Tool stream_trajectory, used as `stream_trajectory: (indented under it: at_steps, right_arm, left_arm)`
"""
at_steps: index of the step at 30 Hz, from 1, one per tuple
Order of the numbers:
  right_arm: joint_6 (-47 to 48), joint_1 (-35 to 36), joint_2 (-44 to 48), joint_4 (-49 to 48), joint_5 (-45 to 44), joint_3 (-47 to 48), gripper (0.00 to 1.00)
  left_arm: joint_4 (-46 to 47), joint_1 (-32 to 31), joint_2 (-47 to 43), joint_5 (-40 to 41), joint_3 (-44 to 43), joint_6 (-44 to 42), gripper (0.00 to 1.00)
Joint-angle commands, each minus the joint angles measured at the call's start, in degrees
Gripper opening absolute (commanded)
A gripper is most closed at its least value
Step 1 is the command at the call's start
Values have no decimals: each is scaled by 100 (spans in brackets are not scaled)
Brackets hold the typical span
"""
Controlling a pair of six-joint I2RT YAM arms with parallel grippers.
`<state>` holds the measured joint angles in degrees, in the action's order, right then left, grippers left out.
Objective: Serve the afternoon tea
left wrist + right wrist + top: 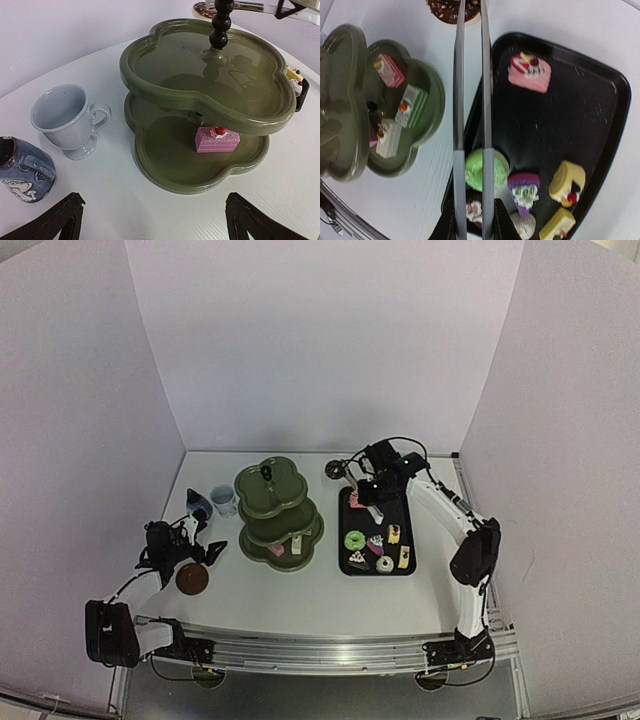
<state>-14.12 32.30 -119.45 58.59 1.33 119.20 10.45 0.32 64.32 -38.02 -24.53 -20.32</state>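
Left wrist view: left tool (pixel 155 212) shows only two dark fingertips (pixel 62 220); rest cut by bottom edge. Blue jug (pixel 22 172) cut by left edge. Stand (pixel 200 85) finial cut by top edge; lower tiers largely hidden under upper one. Pink slice (pixel 216 139) tucked partly under rim.

Right wrist view: tongs (pixel 459 100) run off top edge, tips unseen, covering part of green doughnut (pixel 474 172). Right tool (pixel 474 225) barely in at bottom edge. Stand blurred, cut by left edge. Chocolate doughnut (pixel 447 10) cut by top edge.

Top view: pastries (pixel 384 563) on tray (pixel 400 512) small but distinguishable.

Top view looks down from behind; both close wrist views apparently share the stand (pixel 165 65).
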Motion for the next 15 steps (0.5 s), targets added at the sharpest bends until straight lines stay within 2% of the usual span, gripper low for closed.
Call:
stream_trajectory:
  at_steps: [1, 10, 15]
  right_arm:
    - [789, 26, -847, -160, 503, 1174, 0]
    - [1177, 277, -1816, -637, 1229, 1911, 0]
    - [988, 452, -2226, -865, 1517, 2069, 0]
  left_arm:
    - [28, -14, -155, -249, 44, -195, 100]
    - [59, -14, -25, -441, 115, -559, 100]
    - [105, -14, 63, -436, 102, -564, 100]
